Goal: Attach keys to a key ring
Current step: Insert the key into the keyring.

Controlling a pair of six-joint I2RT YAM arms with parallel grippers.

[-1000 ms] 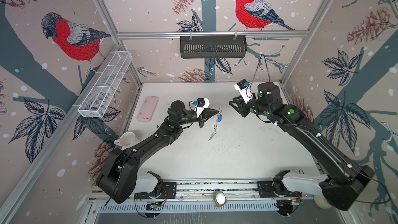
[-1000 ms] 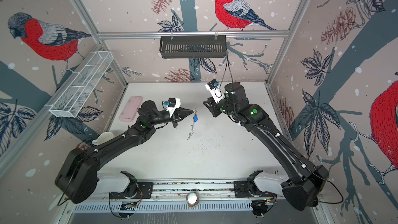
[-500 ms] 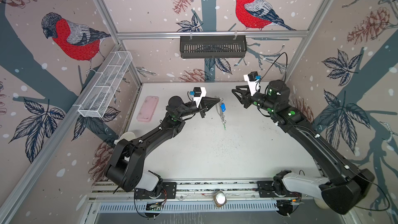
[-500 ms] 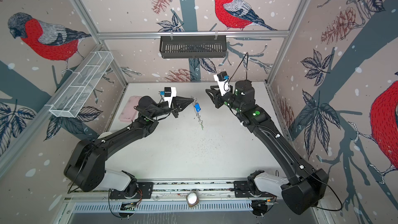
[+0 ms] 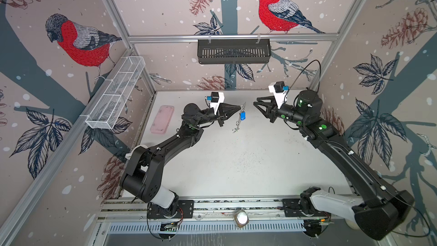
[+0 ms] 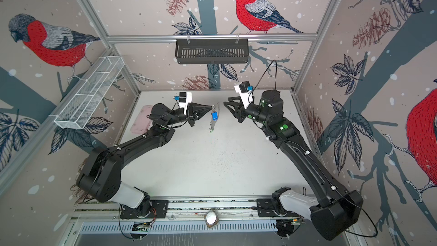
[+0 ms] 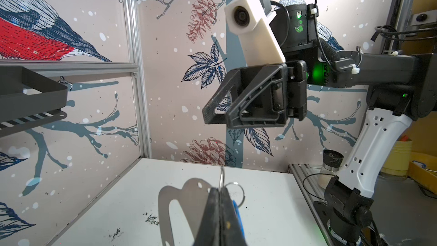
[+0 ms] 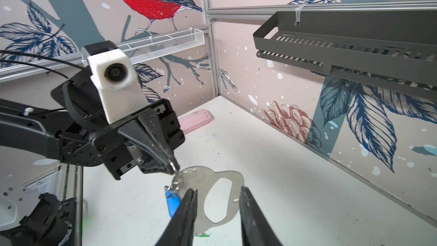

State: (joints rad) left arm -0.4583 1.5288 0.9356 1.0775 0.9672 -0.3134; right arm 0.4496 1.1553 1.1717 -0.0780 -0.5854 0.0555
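My left gripper [image 5: 240, 108] [image 6: 211, 107] is held above the table, shut [image 7: 220, 189] on a wire ring at the edge of the key ring [image 7: 186, 192] [image 8: 205, 178], a thin grey plate with an oval cutout. The plate hangs edge-on in a top view [image 6: 218, 112]. A blue tag [image 5: 242, 116] [image 8: 172, 201] dangles beside the plate, and a silver key [image 5: 237, 124] with a green tag [image 5: 234, 130] [image 8: 201, 235] hangs lowest. My right gripper [image 5: 256, 105] [image 8: 218, 189] faces the plate from a short distance, open and holding nothing.
A pink oblong case [image 5: 162, 119] lies on the white table [image 5: 248, 162] at the back left. A black slotted basket [image 5: 234, 50] hangs from the back rail and a white mesh basket [image 5: 115, 95] from the left wall. Dark specks dot the table.
My left gripper has risen and moved toward the back with the key ring, keys swinging below. My right gripper has lifted and drawn slightly back, still facing it.
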